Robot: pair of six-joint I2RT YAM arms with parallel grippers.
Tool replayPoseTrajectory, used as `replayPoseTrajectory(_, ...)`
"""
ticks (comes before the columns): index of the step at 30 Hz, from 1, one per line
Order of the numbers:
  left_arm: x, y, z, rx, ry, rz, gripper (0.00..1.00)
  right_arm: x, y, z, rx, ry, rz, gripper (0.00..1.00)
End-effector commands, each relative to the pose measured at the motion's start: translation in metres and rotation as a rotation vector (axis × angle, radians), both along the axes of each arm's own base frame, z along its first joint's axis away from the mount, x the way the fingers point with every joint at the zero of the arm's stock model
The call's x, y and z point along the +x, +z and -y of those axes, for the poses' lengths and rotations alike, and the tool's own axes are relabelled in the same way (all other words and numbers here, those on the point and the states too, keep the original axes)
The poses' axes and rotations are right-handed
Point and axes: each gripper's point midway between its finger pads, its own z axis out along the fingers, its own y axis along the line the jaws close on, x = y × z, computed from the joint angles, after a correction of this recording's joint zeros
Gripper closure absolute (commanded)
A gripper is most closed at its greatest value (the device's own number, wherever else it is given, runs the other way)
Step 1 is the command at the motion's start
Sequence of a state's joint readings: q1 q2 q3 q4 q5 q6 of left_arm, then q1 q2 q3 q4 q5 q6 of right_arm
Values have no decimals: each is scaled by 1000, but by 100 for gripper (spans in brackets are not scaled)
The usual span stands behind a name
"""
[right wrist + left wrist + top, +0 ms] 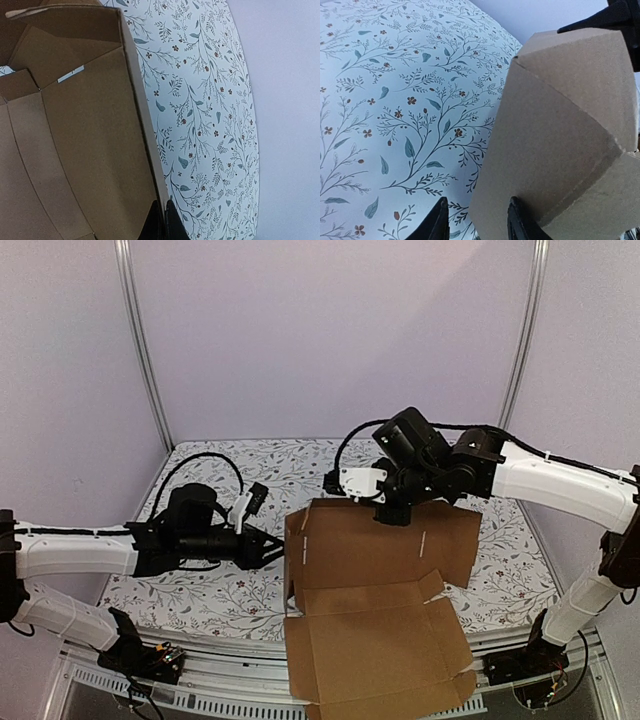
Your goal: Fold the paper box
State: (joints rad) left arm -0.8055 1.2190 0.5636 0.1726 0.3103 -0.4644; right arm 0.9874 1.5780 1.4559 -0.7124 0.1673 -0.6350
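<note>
Presently: paper box [375,630] mid bench [190,595], partly folded, near flap overhanging near edge. Right claw [392,512] clamped on upright far wall rim. Left claw [278,548] apart, just outside left wall, box to its right.

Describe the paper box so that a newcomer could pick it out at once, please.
Find the table with the flowered cloth. On its middle sits the paper box, a half-folded brown cardboard sheet, back panel upright, front flap overhanging the near edge. It is the only brown, unprinted thing there, pinched at its top edge by the right gripper.
</note>
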Motion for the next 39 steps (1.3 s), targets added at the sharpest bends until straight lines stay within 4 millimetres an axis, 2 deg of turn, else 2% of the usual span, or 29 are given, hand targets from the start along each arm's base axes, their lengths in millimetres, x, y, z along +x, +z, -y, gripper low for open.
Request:
replayPoseTrajectory(1, -12, 7, 6, -33, -36, 8, 61, 0, -9, -3, -12, -24, 55, 100)
replayPoseTrajectory(5, -18, 8, 6, -44, -38, 0, 61, -1, -6, -4, 1, -35, 135, 100)
replayPoseTrajectory(12, -26, 8, 8, -52, -47, -8, 61, 0, 11, -9, 57, -57, 261, 100)
replayPoseTrajectory(23, -32, 12, 11, -52, -49, 7, 61, -17, 31, -15, 84, -54, 487, 100)
replayPoseTrajectory(32, -27, 14, 6, -33, -10, 40, 59, -13, 35, -18, 45, -109, 628, 100)
replayPoseTrajectory(39, -27, 15, 5, -10, 11, 78, 57, -10, 31, -21, 24, -128, 653, 100)
